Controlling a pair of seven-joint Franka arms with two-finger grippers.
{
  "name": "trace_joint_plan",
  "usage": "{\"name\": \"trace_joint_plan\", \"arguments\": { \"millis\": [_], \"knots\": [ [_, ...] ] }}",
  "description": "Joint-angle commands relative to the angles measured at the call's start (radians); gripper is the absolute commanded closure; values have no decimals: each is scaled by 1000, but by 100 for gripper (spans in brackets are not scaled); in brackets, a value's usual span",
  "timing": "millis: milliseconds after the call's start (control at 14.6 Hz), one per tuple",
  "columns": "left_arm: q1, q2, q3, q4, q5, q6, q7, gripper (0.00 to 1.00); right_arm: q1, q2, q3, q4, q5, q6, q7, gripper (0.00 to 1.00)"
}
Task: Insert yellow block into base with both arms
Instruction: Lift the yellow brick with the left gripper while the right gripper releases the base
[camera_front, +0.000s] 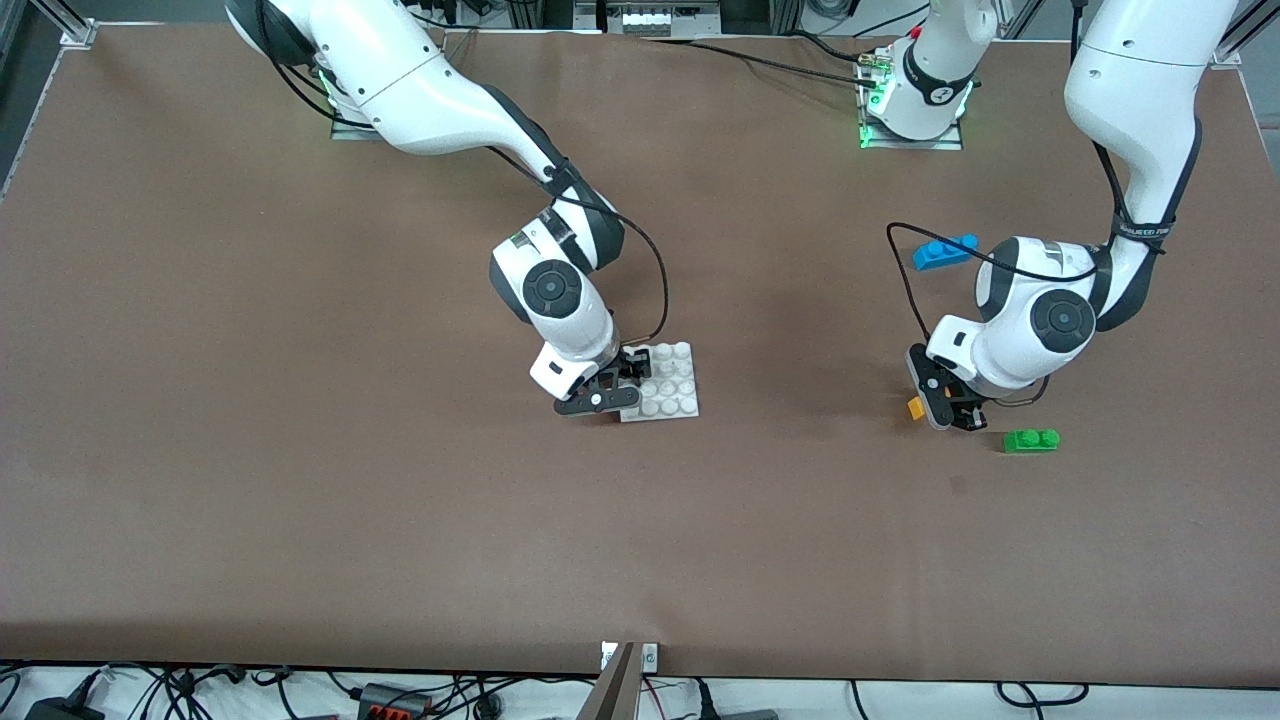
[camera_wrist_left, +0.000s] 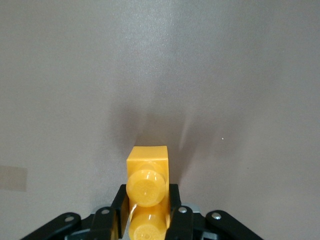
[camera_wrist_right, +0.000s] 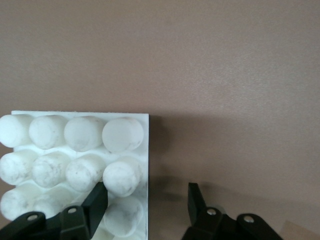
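The yellow block (camera_front: 915, 408) is held in my left gripper (camera_front: 945, 402), low over the table at the left arm's end. In the left wrist view the gripper (camera_wrist_left: 147, 202) is shut on the block (camera_wrist_left: 147, 175), whose two studs face the camera. The white base (camera_front: 668, 385) lies flat near the table's middle. My right gripper (camera_front: 622, 385) is open and low over the edge of the base at the right arm's end. In the right wrist view the gripper (camera_wrist_right: 147, 202) has one finger over the base's studs (camera_wrist_right: 75, 145) and the other over bare table beside the rim.
A green two-stud brick (camera_front: 1031, 440) lies on the table close to my left gripper, nearer to the front camera. A blue brick (camera_front: 945, 252) lies farther from the camera, partly crossed by a black cable. The brown table surface stretches wide around the base.
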Motion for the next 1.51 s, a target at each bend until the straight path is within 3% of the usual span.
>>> {"name": "trace_joint_plan", "arguments": {
  "millis": [0,69,137,206,343,549,824,1099,1304,1442],
  "knots": [
    [10,-39,-8,-26,22,-9,15,68,21,-11,-16,-7,-17,13,10,28],
    [14,-40,-8,-26,22,-9,15,68,29,-14,-18,-7,-19,13,37,26],
    [23,-40,-9,-26,23,-9,16,69,30,-14,-18,-7,-22,15,89,9],
    [23,-40,-11,-21,23,-9,28,70,35,-13,-18,-7,-25,15,138,0],
    [23,-40,-11,-21,23,-9,44,73,59,-11,-45,-10,-29,13,175,0],
    [23,-40,-11,-18,22,-9,44,82,134,-13,-134,-10,-29,9,250,0],
    [23,-40,-12,-17,23,-9,44,84,300,-13,-321,-10,-28,-7,312,0],
    [13,-36,-12,-14,22,-9,44,84,294,-48,-327,-4,-13,-45,301,0],
    [14,-34,-12,-12,22,-9,48,84,227,-115,-320,-3,-6,-130,287,0],
    [11,-45,-18,-9,20,-27,45,91,172,-171,-300,2,53,-230,182,0]
  ]
}}
